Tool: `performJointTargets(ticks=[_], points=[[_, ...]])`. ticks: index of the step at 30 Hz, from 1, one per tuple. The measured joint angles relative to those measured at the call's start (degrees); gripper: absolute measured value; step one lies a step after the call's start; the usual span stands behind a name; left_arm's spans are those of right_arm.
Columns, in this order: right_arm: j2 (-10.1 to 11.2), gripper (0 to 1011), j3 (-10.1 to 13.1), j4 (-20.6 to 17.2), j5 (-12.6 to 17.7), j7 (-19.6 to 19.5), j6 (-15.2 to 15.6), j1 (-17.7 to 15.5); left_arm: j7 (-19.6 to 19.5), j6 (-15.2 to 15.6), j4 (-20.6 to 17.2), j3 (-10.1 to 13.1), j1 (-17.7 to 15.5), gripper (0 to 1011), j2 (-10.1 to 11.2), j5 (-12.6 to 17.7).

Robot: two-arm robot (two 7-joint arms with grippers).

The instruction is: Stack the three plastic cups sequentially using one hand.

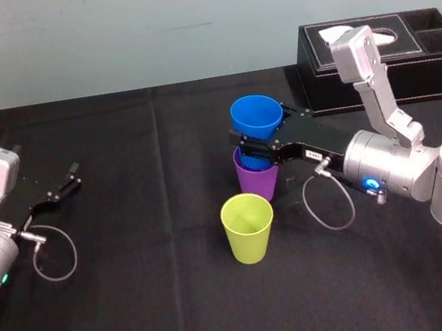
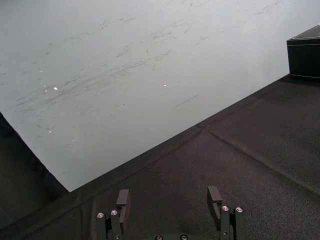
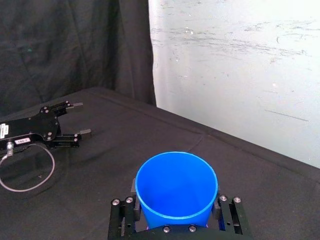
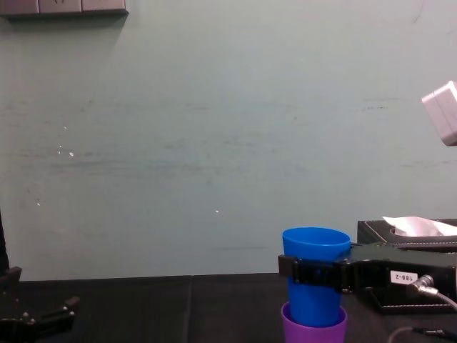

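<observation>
Far left: we note the left gripper [image 1: 73, 176] low over the black tablecloth [image 1: 143, 310], near the table's left edge and well apart from the cups. Its fingers [image 2: 122, 197] stand spread with only cloth between them; it has hold of nothing.

Centre: the yellow-green cup [image 1: 248, 228] stands upright on the cloth, mouth up, alone. It is the nearest cup to the robot, just in front of the purple one and a little to its left. We cannot tell whether the two touch.

Just behind it, the purple cup [image 1: 257, 178] stands upright. The blue cup [image 1: 256, 118] is upright too, its base down inside the purple cup's mouth. From the chest view most of the blue wall rises above the purple rim. It is not fully seated.

Right of centre: the right gripper [image 1: 253, 146] reaches in from the right, level with the table. Its fingers [image 3: 122, 216] are opening on opposite sides of the blue cup, about mid-height.

Far right, at the back: a black tissue box [image 1: 380, 58] sits clear of the cups.
</observation>
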Motion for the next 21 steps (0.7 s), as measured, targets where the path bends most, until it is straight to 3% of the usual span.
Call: performJointTargets(ticks=[9,21], points=[[0.0,997,0.1,-0.1,0.0,0.0,0.2,0.0,0.0,0.0,0.0,0.0,0.0,1011,0.0,0.0],[0.0,1003,0.1,-0.2,0.0,-0.2,0.3,-0.1,0.0,0.0,0.0,0.0,0.0,1011,0.0,0.0]])
